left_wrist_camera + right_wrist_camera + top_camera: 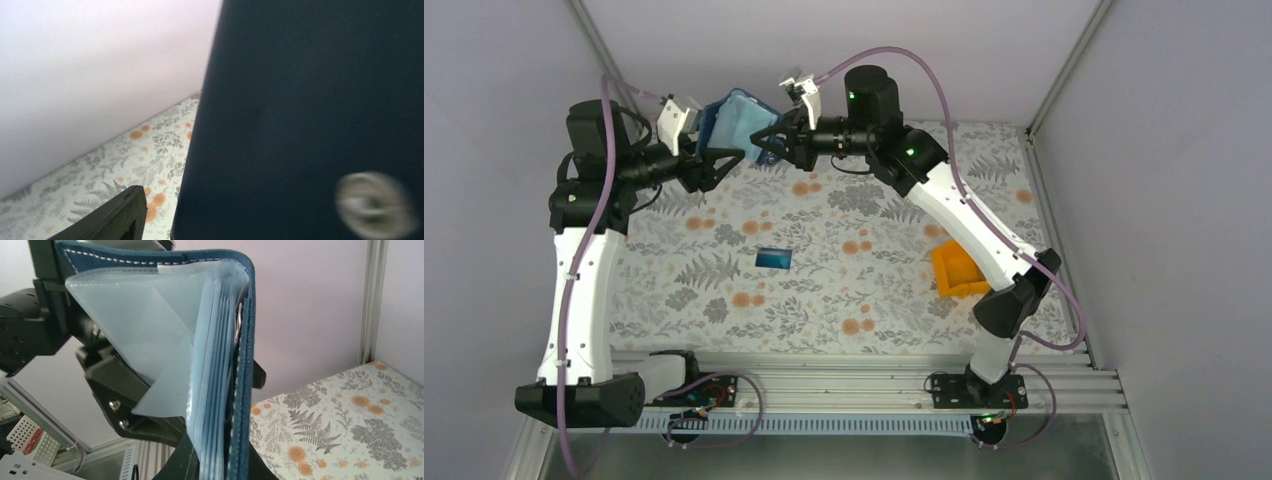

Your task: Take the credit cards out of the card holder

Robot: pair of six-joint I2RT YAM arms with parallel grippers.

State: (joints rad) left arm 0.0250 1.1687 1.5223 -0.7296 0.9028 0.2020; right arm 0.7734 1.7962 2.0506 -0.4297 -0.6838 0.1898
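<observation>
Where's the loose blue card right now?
In the top view, the blue card lies flat near the middle of the floral table, well left of the orange bin and closer to the arm bases than the raised card holder.

In the left wrist view the dark outside of the card holder (310, 110) is cut off by three edges and hides all but one finger (117, 212) of the left gripper (712, 163), so we cannot tell if it grips. A pale round spot (372, 202) on the holder is too blurred to name. In the right wrist view we cannot tell whether the clear pockets (210, 390) are filled.
</observation>
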